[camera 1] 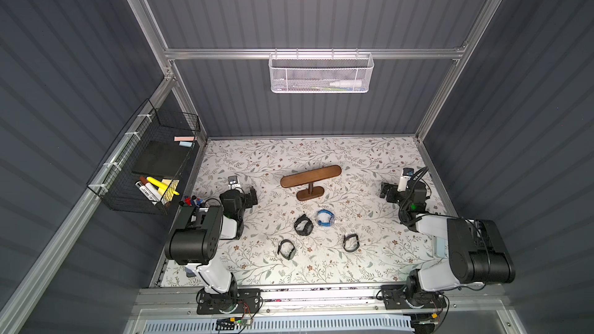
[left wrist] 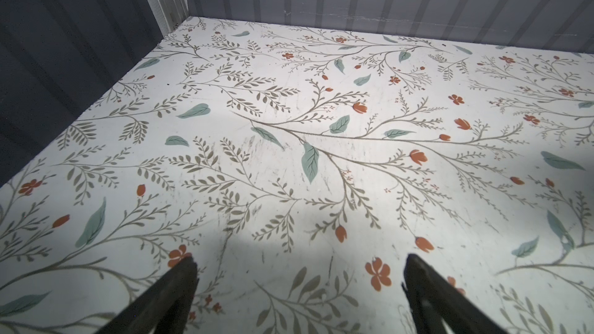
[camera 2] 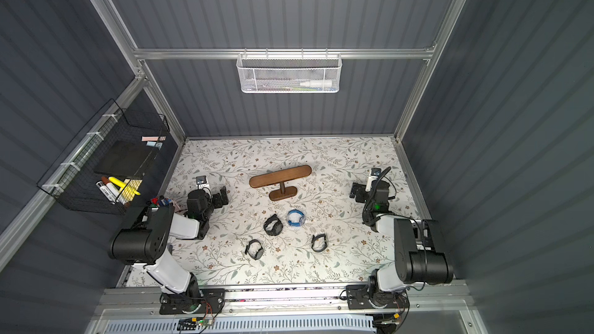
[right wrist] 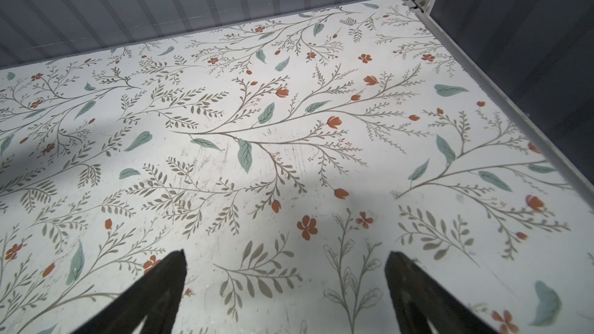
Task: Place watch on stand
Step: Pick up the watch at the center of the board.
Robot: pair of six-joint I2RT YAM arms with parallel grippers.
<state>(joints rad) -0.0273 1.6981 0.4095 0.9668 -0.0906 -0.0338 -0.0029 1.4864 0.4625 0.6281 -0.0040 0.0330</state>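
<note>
Risk: left gripper (left wrist: 300,260) and right gripper (right wrist: 286,257) both spread, empty; black watch (camera 1: 303,224) lies just beside blue watch (camera 1: 325,218) at 6 o'clock of the stand (camera 1: 310,176), so we may drag both, or tip the stand.

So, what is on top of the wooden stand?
Nothing: the stand is bare in both top views. The table right under its bar is covered by it.

Tabletop (camera 1: 353,162) brightly lit from above, grey walls (camera 1: 64,59) dim; soft shadows cross both wrist views; wide-angle stretch toward frame edges, focus slightly soft.
</note>
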